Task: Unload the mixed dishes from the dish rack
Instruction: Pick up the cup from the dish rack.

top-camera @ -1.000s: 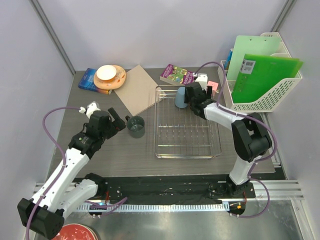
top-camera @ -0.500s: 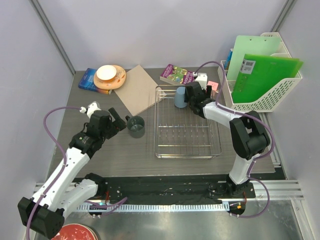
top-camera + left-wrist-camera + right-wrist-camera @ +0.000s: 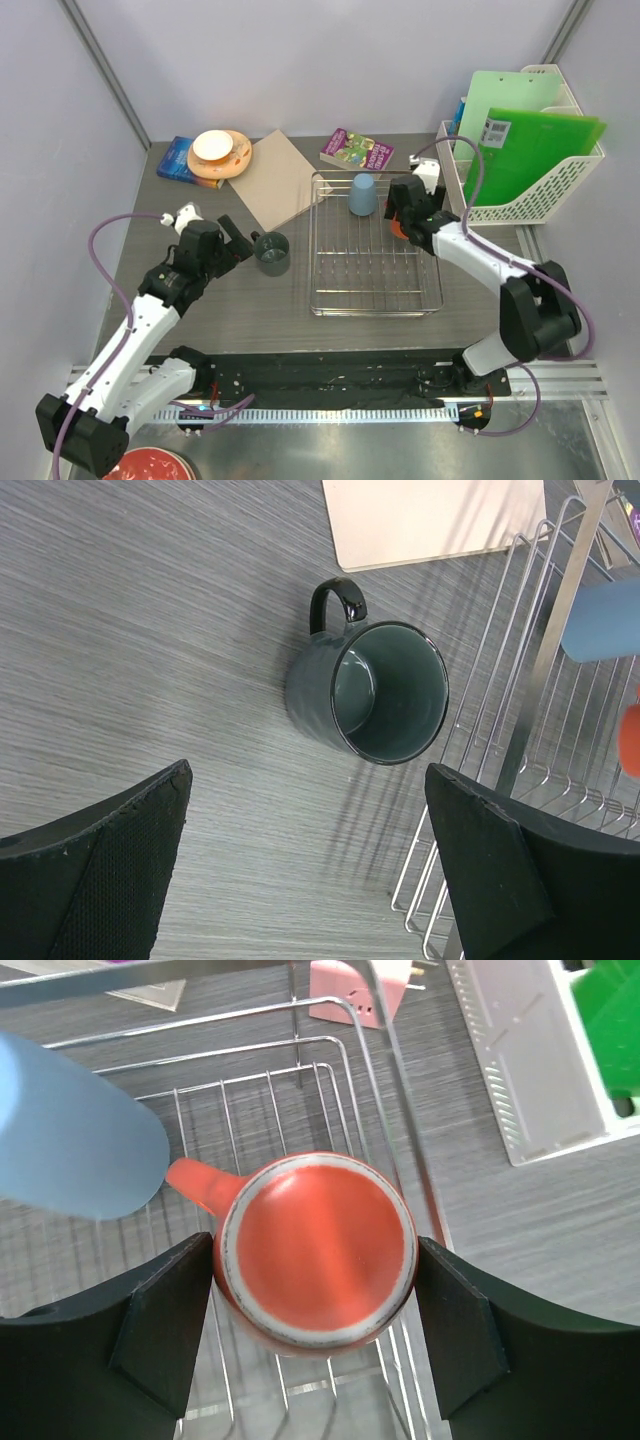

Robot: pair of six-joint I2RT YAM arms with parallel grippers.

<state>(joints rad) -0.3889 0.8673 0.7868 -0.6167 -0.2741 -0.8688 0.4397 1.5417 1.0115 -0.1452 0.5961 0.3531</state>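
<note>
Right end effector (image 3: 315,1270) is clamping the inverted orange cup (image 3: 316,1245) over the dish rack (image 3: 376,311); its handle is risking snagging wires; left end effector (image 3: 307,777) is gaping

Little legible text anywhere. One candidate is the white sticker (image 3: 497,130) on the green folder (image 3: 545,150) in the top view. It carries dark printing (looks like a code block) but it's too small to read. The purple-and-green book (image 3: 356,150) at the back of the counter has cover graphics and a partly readable title, "…Storey Treehouse". Not so for the blue book (image 3: 176,160) at far left – no lettering resolves. Both wrist views show no markings, brands or numbers on anything.
</note>
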